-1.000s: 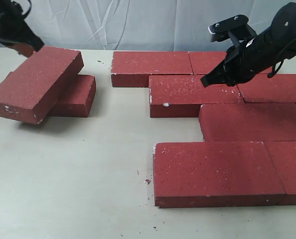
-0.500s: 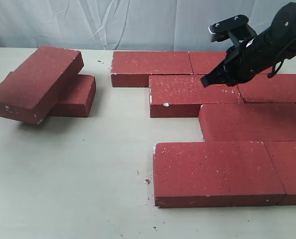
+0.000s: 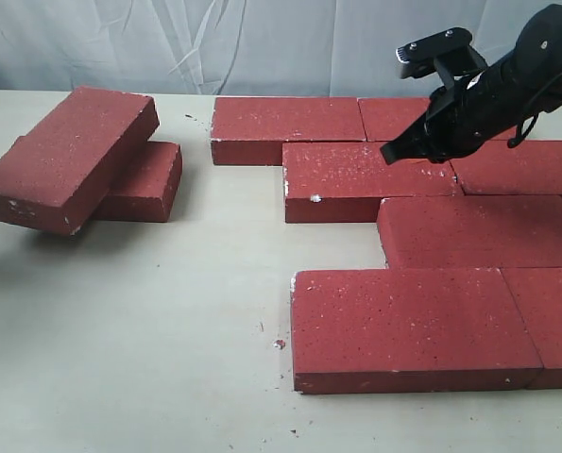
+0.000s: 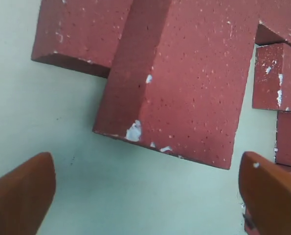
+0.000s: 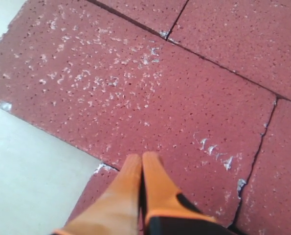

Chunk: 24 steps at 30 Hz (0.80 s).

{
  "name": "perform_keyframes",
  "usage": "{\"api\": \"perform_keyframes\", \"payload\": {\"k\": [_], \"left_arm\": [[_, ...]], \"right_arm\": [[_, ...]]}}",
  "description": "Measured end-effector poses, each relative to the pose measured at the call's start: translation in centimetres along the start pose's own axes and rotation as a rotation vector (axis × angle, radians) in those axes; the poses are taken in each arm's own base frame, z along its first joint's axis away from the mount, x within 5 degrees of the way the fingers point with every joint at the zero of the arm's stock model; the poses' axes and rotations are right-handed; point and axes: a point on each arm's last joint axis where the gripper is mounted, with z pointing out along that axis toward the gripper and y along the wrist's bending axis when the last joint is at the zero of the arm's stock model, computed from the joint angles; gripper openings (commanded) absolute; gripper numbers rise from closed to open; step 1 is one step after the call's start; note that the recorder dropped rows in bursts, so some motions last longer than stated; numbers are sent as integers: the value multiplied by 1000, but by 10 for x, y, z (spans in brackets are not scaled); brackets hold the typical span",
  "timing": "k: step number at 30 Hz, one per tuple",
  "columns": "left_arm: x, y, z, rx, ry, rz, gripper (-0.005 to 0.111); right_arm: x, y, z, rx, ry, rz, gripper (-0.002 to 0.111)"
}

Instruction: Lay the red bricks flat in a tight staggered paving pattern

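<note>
Several red bricks lie flat in staggered rows on the right, among them a back-row brick [image 3: 285,127] and a front brick [image 3: 408,326]. At the left one red brick [image 3: 68,156] leans tilted across another flat one [image 3: 153,184]. My left gripper [image 4: 146,166] is out of the exterior view. In the left wrist view its fingers stand wide open over the bare table, just short of the tilted brick [image 4: 194,73]. My right gripper [image 3: 391,151] is shut and empty, its tips low over a second-row brick [image 5: 135,83].
The pale table [image 3: 167,311] stretches between the left pair of bricks and the paved rows. A grey cloth backdrop [image 3: 262,47] hangs behind the table. Small red crumbs [image 3: 279,343] lie near the front brick.
The left gripper has opened wide and moved out of the exterior view. The brick stays leaning. The right arm has not moved.
</note>
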Motion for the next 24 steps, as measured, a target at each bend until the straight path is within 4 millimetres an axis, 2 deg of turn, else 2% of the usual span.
{"api": "perform_keyframes", "payload": {"k": [8, 19, 21, 23, 24], "left_arm": [[8, 28, 35, 106, 27, -64, 94], [6, 31, 74, 196, 49, -68, 94], [6, 33, 76, 208, 40, -70, 88], [6, 33, 77, 213, 39, -68, 72], [6, 33, 77, 216, 38, -70, 51]], "right_arm": [[0, 0, 0, -2, -1, 5, -1], [-1, 0, 0, -2, -8, 10, -1], [-1, 0, 0, -2, -8, 12, -1], [-1, 0, 0, -2, -8, 12, -1], [-1, 0, 0, -2, -8, 12, -1]]}}
